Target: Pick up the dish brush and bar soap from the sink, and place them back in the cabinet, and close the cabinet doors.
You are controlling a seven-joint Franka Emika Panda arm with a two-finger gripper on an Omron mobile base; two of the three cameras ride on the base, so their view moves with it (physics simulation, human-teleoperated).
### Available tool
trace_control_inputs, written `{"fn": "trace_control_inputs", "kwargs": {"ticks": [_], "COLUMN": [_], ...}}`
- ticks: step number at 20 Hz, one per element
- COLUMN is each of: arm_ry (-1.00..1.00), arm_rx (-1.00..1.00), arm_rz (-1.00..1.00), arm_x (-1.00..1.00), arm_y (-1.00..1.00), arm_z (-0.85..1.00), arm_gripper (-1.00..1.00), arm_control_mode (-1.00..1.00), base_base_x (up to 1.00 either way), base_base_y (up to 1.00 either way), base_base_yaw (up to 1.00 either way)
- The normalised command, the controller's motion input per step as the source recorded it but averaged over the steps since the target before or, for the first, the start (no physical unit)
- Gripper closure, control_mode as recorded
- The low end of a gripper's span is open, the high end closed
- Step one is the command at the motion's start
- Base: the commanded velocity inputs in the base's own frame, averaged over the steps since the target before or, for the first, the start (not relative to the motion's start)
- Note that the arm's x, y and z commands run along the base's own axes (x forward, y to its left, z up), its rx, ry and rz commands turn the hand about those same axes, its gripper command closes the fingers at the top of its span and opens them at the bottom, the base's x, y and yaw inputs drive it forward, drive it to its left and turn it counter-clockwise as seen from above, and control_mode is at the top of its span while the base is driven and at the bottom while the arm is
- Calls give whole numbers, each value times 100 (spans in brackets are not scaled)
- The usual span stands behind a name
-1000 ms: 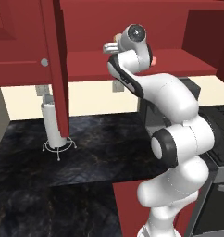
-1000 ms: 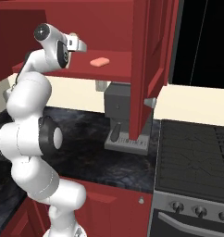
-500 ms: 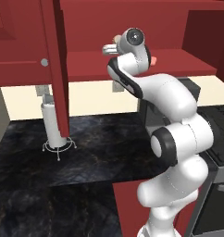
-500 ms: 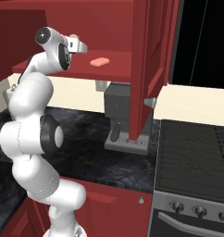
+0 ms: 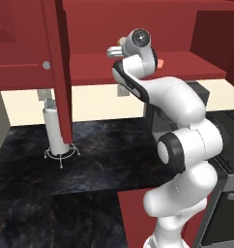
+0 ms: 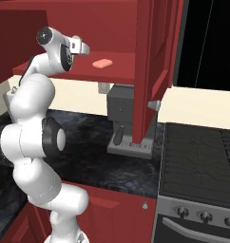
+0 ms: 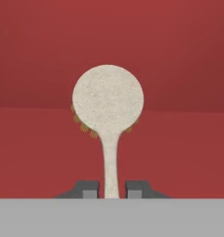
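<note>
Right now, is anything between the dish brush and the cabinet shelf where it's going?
Nothing visible. The gripper has the dish brush's handle loose between its open fingers over bare red shelf. In the right base view, the bar soap lies farther right on it.

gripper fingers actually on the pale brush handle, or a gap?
A gap. Hand view: both dark fingertips stand off the pale-yellow dish brush's thin handle, a gap either side; gripper not shut on it.
</note>
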Motion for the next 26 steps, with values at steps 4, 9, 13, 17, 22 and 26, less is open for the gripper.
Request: {"fn": "trace_control_inputs", "kwargs": {"ticks": [4,9,13,17,22,26], "arm_ry": [0,0,1,0,0,0], "arm_rx": [0,0,0,0,0,0], "arm_rz": [0,0,0,0,0,0], "arm_x": [2,3,0,0,0,0], "arm_y": [-1,0,0,0,0,0], "arm_z": [-17,-13,-1,0,0,0], "arm_gripper": [100,100,-100,-100,-100,-100], "arm_control_mode": [-100,-100,-100,-100,-100,-100], "base_base_x": [0,0,0,0,0,0], "base_base_y": [0,0,0,0,0,0], "base_base_yaw": [0,0,0,0,0,0]}}
